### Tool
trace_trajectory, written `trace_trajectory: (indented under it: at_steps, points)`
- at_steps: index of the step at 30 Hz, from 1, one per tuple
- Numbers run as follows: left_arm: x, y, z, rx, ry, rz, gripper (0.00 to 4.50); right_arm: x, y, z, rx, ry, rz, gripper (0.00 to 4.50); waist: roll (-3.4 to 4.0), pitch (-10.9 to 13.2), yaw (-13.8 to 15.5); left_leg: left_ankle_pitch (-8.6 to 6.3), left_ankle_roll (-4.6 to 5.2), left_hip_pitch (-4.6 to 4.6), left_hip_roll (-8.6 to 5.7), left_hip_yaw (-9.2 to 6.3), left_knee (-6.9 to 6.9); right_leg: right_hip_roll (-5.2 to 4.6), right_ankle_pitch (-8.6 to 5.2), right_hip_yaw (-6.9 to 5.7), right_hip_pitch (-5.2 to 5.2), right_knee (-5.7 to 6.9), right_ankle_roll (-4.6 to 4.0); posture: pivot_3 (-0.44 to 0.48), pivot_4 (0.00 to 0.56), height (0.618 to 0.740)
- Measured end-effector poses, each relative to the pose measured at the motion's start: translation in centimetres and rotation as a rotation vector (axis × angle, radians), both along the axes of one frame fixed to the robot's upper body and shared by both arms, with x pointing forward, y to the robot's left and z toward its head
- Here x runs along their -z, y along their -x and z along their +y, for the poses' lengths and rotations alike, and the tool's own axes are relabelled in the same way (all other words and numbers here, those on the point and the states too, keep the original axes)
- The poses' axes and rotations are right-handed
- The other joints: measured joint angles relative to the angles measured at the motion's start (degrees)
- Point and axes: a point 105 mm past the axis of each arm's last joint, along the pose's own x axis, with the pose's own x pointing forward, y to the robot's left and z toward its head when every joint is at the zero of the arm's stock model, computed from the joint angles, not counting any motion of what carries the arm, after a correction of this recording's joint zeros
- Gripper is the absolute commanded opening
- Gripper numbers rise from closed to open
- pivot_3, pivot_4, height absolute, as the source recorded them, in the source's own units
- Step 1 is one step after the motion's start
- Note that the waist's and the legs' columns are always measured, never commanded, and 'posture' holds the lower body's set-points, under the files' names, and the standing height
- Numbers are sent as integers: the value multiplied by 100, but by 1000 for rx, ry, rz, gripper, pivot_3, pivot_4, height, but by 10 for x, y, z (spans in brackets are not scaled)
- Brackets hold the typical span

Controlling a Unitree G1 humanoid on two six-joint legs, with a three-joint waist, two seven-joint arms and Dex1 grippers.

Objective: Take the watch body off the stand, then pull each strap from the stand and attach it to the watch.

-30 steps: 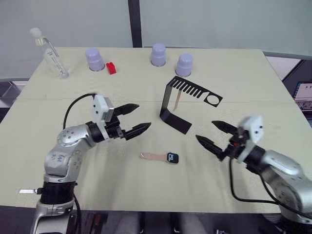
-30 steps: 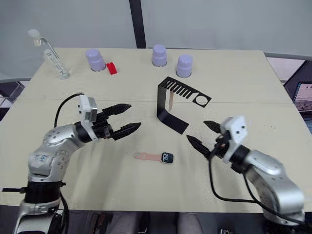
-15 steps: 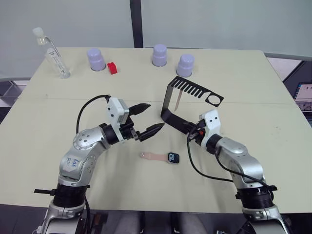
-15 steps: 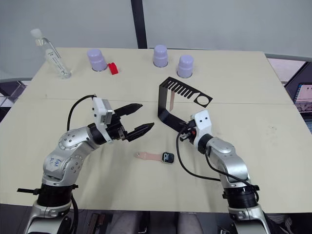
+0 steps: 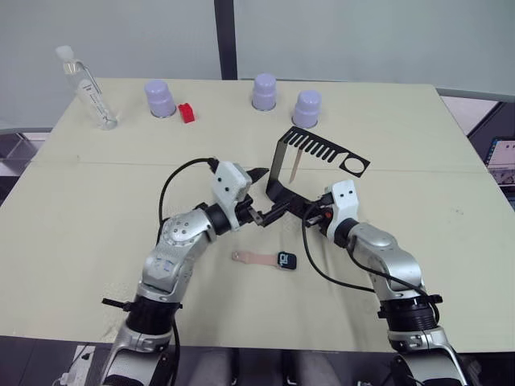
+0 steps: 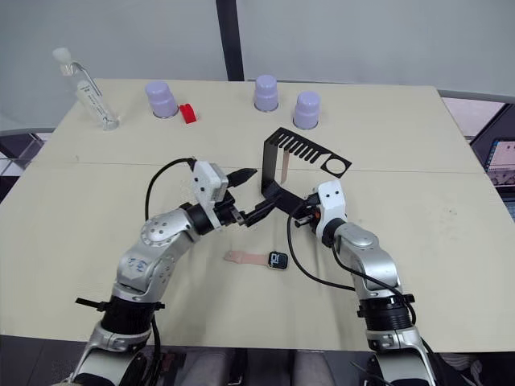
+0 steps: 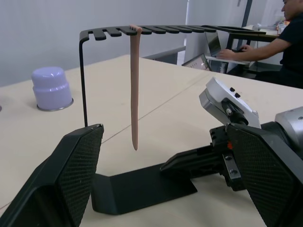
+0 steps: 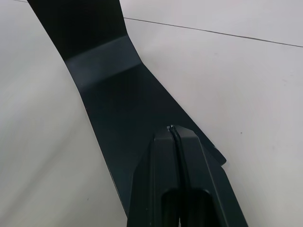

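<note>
The black stand is upright mid-table, and one pale strap hangs from its slotted top plate. My left gripper is open just left of the stand, its fingers framing the hanging strap from a short distance. My right gripper is shut, with its tips resting on the stand's flat base. The watch body lies on the table in front of the stand. A second strap lies flat against its left side.
A clear bottle stands at the far left corner. Three purple cups and a small red object line the far edge. A person sits at a desk beyond the table.
My right gripper closed and swung in from the right onto the stand's base. My left arm moved right, bringing its open fingers up beside the stand. Watch and straps stayed put.
</note>
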Motion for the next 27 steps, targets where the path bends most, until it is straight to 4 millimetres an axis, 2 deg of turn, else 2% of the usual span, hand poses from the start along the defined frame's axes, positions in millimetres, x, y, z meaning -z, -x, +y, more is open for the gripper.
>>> trace_trajectory:
  at_steps: [2, 5, 6, 11, 15, 24, 27]
  points:
    - [4, -3, -7, -17, 8, -3, 4500, 0, 0, 0, 0, 15, -6, 63, -2, -2, 0, -1, 1, 0, 0, 1, 0, 0, 0, 0, 1, -6, 0, 0, 150, 739]
    - [17, -11, -15, -58, 17, 44, 3594, 0, 0, 0, -1, 21, -8, 0, -4, -2, 0, -2, 3, 0, 0, 0, 1, 0, 0, 0, 0, -6, 0, 0, 150, 739]
    - [20, -14, -16, -71, 25, 67, 3159, 0, 0, 0, -1, 21, -8, 0, -4, -2, 0, -3, 5, 0, 0, 0, 1, 0, 0, -1, 0, -6, 0, 0, 150, 739]
    - [15, -23, -15, -111, 6, 14, 3159, 0, 0, 0, 0, 23, -9, 0, -4, -3, 0, -8, 13, 0, 0, 1, 1, 0, 0, -1, 0, -10, 0, 0, 150, 739]
    - [23, -29, -17, -119, -6, 32, 3159, 0, 0, -1, 2, 22, -9, 0, -5, -3, 3, -8, 12, -1, 0, 0, 1, 0, 0, -3, 0, -13, 0, 0, 150, 739]
    - [16, -39, -32, -97, 1, 5, 3159, 0, 1, 0, 1, 19, -9, 0, -5, -3, 3, -8, 12, -2, 0, 0, -1, 0, 0, -4, 0, -19, 0, 0, 150, 739]
    - [18, -43, -35, -122, 2, 7, 2298, 0, 1, -1, 9, 17, -8, 0, -5, -2, 6, -8, 12, -2, 0, 0, 0, 0, 0, -5, 0, -21, 0, 0, 150, 739]
